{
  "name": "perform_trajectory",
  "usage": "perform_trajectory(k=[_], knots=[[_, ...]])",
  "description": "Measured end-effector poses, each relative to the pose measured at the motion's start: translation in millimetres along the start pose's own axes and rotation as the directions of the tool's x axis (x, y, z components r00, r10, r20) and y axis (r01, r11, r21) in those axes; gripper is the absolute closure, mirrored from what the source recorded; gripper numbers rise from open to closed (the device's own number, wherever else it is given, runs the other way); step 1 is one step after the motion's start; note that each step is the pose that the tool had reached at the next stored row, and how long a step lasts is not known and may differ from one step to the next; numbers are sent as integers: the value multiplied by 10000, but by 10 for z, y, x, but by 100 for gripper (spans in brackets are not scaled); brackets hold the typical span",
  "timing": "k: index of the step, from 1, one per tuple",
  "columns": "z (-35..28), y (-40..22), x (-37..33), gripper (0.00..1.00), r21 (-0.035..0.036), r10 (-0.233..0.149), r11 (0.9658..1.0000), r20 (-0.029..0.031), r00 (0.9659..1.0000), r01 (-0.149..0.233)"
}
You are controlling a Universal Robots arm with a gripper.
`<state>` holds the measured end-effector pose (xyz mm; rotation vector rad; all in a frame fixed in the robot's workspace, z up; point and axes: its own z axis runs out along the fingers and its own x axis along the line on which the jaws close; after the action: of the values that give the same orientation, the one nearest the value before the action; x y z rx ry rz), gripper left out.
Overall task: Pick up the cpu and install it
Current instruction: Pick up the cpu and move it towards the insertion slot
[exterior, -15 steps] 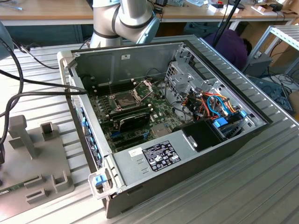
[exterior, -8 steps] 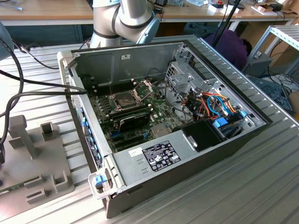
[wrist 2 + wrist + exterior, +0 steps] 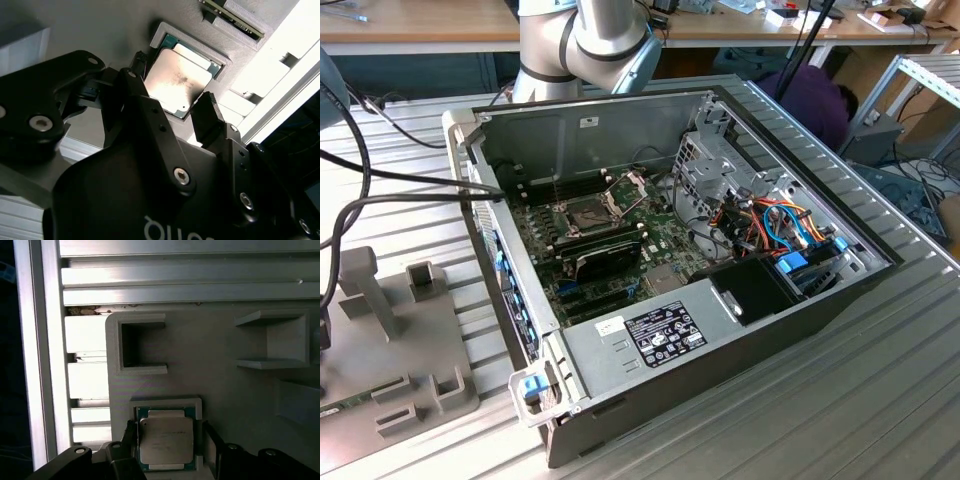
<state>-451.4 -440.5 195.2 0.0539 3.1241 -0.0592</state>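
The cpu [image 3: 166,441] is a small square chip with a dull silvery top. It lies flat in a shallow square recess of a grey plastic holder [image 3: 225,400]. In both wrist views my gripper [image 3: 169,434] hangs just over it, open. One black finger [image 3: 131,434] stands on one side of the chip and the other on the opposite side, each with a small gap to the chip's edge. In the second wrist view the cpu [image 3: 181,80] shows between the gripper [image 3: 172,84] fingertips, with glare on its top. The dark motherboard socket [image 3: 582,213] sits inside the computer case [image 3: 720,340], its metal frame [image 3: 630,185] hinged up.
The grey holder [image 3: 410,340] with raised blocks and slots lies on the ribbed metal table at the exterior view's left. Black cables [image 3: 350,200] run across the table there. The case holds a power supply [image 3: 660,335], a drive cage and coloured wires. The arm's base [image 3: 585,40] stands behind the case.
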Motion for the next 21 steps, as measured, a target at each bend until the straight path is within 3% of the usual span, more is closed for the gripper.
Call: perform_trajectory(k=[21], knots=[[25,-3,20,37,45,-672,9977,24,9977,672]])
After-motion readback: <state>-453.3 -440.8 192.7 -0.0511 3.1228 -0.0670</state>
